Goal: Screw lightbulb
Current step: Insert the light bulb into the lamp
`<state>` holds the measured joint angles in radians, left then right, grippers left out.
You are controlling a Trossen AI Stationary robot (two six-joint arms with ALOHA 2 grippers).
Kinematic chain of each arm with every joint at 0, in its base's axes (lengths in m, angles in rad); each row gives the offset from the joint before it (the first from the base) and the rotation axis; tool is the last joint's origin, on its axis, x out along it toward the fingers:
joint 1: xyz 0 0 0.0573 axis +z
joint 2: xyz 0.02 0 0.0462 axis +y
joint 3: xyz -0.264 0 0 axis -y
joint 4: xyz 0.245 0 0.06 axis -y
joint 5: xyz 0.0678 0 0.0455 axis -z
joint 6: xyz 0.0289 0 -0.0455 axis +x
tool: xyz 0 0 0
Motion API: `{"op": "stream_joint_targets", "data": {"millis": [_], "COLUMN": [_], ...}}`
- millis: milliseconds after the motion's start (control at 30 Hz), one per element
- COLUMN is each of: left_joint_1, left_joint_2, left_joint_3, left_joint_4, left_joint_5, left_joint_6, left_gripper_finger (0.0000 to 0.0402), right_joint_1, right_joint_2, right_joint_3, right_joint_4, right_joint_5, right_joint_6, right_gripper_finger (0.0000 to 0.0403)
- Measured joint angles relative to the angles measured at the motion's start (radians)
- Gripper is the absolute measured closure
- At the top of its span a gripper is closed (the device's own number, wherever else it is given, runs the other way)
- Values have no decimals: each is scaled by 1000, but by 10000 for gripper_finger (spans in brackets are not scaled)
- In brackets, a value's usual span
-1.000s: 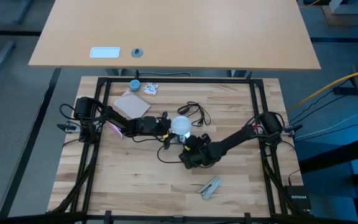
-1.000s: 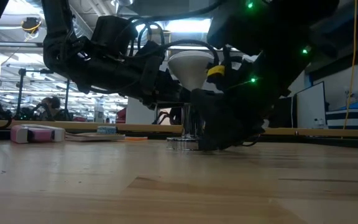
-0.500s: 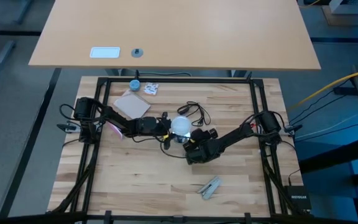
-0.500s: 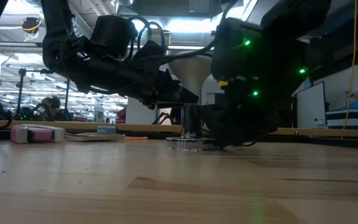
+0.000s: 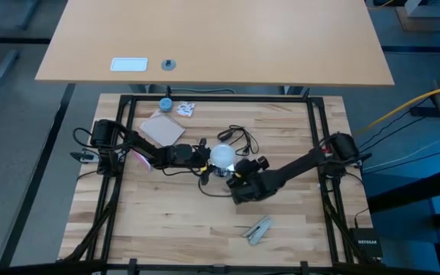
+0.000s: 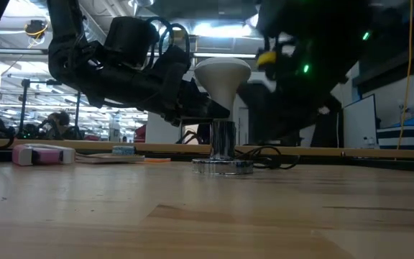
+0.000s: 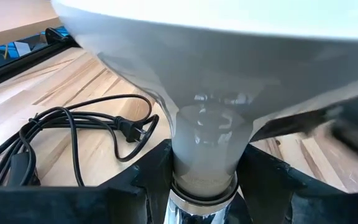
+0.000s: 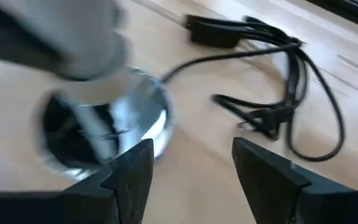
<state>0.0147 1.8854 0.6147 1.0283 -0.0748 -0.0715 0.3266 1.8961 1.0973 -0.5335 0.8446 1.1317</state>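
Lightbulb, frosted, light and likely fragile, stands upright in a shiny socket base at mid-table, its narrow neck clasped by the left gripper while the right gripper hangs open beside it, holding nothing.

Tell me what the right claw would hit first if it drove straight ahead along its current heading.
Probably the shiny round base under the lightbulb. The right claw stands open just short of it, though depth is hard to judge.
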Motion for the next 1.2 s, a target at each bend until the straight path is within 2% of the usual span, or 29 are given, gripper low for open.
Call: {"op": "stream_joint_targets", "data": {"millis": [167,267,400,600,767,900,1067,1200], "left_joint_1": [0,-1,-1,-2,0,1,1,1], "left_joint_2": [0,0,0,0,0,0,0,0], "left_joint_3": [0,0,0,0,0,0,0,0], "left_joint_4": [0,0,1,1,1,0,0,0], "left_joint_5": [-1,-1,-2,-7,-18,-26,-25,-26], "left_joint_6": [0,0,0,0,-1,-2,-1,-1], "left_gripper_finger": [245,245,245,245,245,245,245,245], "right_joint_1": [50,62,53,24,7,-4,-10,-35], "right_joint_2": [-10,30,96,149,152,152,154,155], "right_joint_3": [1,2,2,4,4,5,0,0], "right_joint_4": [123,233,320,316,239,178,156,152], "right_joint_5": [-57,-107,-122,-129,-58,-51,10,17], "right_joint_6": [-42,-67,-89,-8,91,158,165,161], "right_gripper_finger": [178,178,178,178,178,178,178,178]}}
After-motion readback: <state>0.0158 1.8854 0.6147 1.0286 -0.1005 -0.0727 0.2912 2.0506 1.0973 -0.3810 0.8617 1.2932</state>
